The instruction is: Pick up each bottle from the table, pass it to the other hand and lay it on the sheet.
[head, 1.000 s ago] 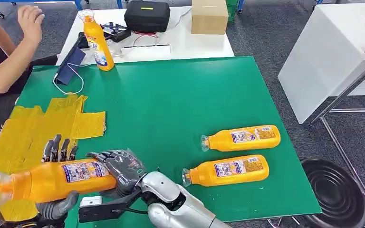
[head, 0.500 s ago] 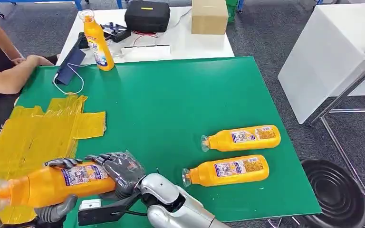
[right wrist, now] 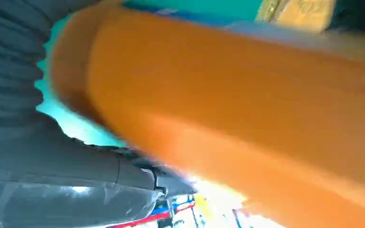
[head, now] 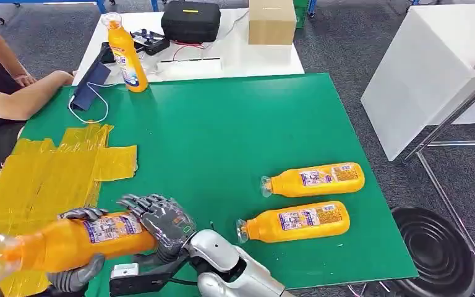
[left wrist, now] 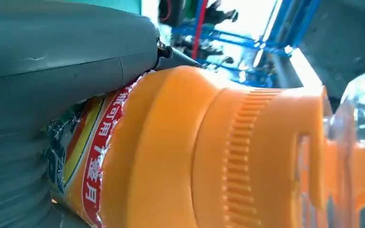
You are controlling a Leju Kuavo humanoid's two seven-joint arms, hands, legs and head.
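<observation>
Lying sideways, orange bottle [head: 68,240] wrapped by left hand [head: 77,247] fingers, right hand [head: 164,223] fingers around its base.

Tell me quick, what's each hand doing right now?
Left hand: wrapped around the orange bottle, holding it over the yellow sheet.
Right hand: fingers on the bottle's base end, letting go of it.
</observation>
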